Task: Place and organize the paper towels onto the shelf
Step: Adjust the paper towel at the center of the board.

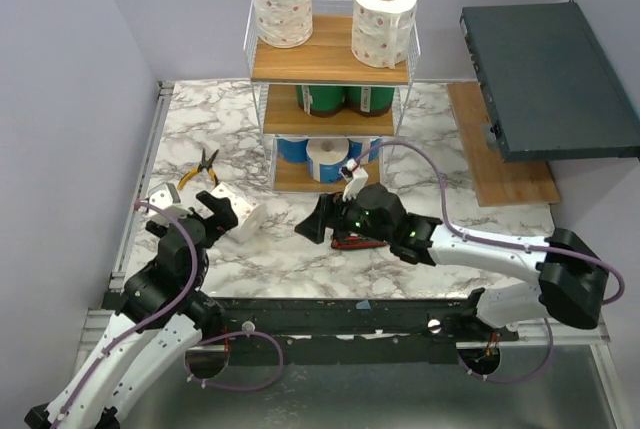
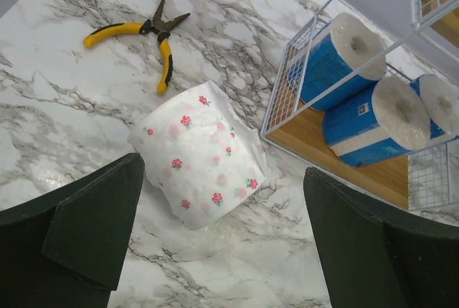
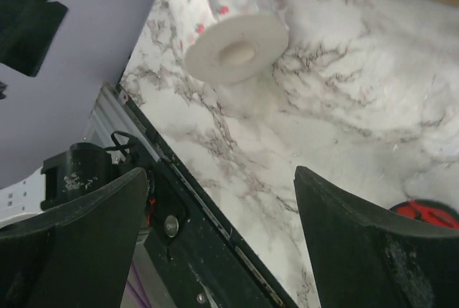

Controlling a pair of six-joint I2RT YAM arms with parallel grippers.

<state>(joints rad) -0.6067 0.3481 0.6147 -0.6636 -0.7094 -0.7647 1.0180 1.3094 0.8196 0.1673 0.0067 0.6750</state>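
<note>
The shelf stands at the back centre. Two white dotted paper towels stand on its top tier, green-wrapped ones fill the middle tier, and blue-wrapped ones lie on the bottom tier. One loose dotted roll lies on its side on the marble table. My left gripper is open just short of it, its fingers higher than the roll. My right gripper is open and holds nothing, pointing left toward that roll.
Yellow-handled pliers lie left of the shelf. A red-and-black utility knife lies under the right wrist. A dark slab rests over a wooden board at the right. The table's black front rail is near the right gripper.
</note>
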